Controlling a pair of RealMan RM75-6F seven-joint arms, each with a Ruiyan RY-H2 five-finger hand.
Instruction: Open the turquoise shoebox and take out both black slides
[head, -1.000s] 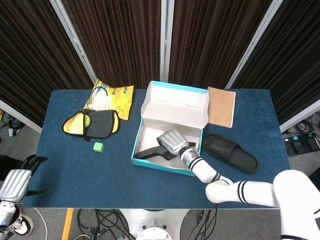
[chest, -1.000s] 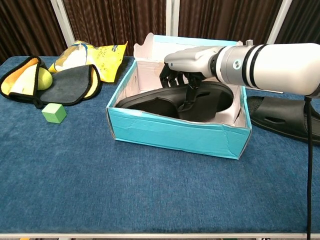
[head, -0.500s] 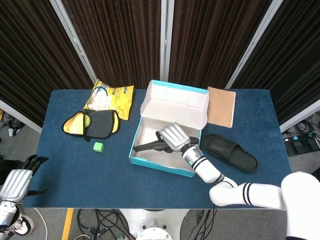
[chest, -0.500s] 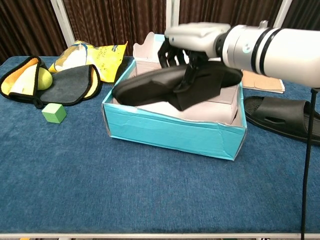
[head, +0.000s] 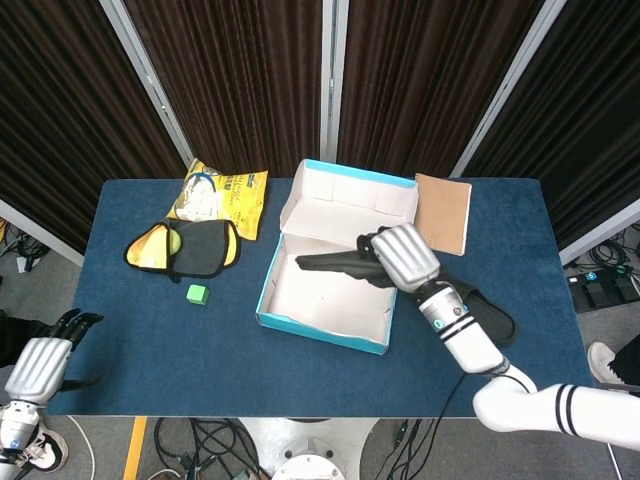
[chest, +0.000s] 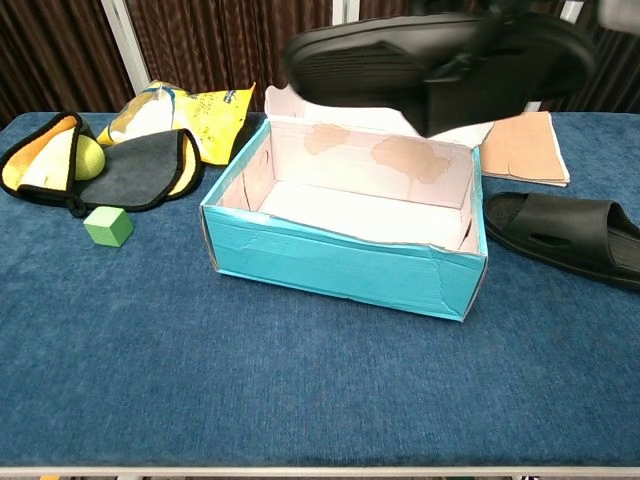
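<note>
The turquoise shoebox (head: 300, 310) (chest: 340, 262) stands open mid-table, its lid flipped up at the back, white inside and holding no shoe. My right hand (head: 405, 255) grips a black slide (head: 335, 263) (chest: 430, 60) and holds it in the air over the box's far right part. In the chest view the hand itself is cut off at the top edge. The other black slide (head: 482, 312) (chest: 565, 232) lies on the blue table just right of the box. My left hand (head: 38, 365) hangs open above the table's front left corner, holding nothing.
A green cube (head: 197, 293) (chest: 108, 225) sits left of the box. Behind it lie a black-and-yellow pouch (head: 185, 248) (chest: 120, 165) and a yellow snack bag (head: 218, 195) (chest: 195, 112). A brown cardboard sheet (head: 443, 213) (chest: 527, 148) rests at the back right.
My right hand has lifted the black slide up out of the box and carried it rightward and higher. The box shifted slightly left. The left hand has barely moved.
</note>
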